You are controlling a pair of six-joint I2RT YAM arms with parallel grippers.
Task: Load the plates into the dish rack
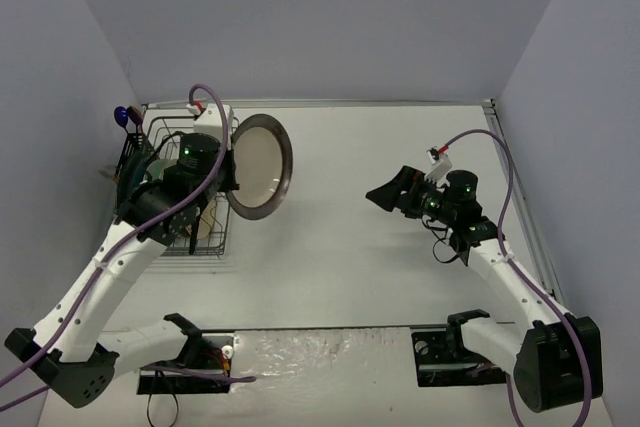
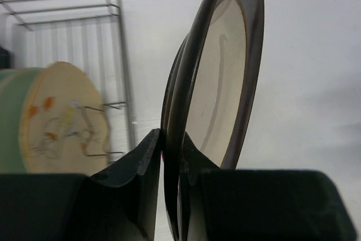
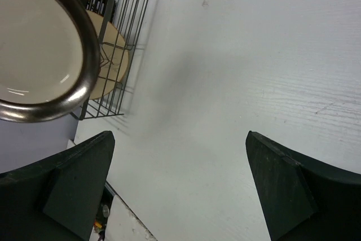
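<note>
A brown-rimmed round plate (image 1: 258, 167) hangs on edge above the table, just right of the dish rack (image 1: 165, 137). My left gripper (image 1: 231, 171) is shut on its rim; the left wrist view shows both fingers (image 2: 144, 162) pinching the plate (image 2: 220, 71) at its lower edge. Standing in the rack (image 2: 115, 38) are a cream floral plate (image 2: 62, 117) and a pale mint plate (image 2: 10, 122). My right gripper (image 1: 380, 195) stands open over bare table at mid right, well clear of the plate. In the right wrist view its jaws (image 3: 180, 162) are wide apart with nothing between them, and the held plate (image 3: 34, 55) and rack (image 3: 121, 32) lie far left.
The rack sits against the left wall at the table's far left corner. A small blue object (image 1: 121, 115) sticks up at its outer corner. Pale walls close in the left, back and right sides. Purple cables (image 1: 505, 177) loop over both arms.
</note>
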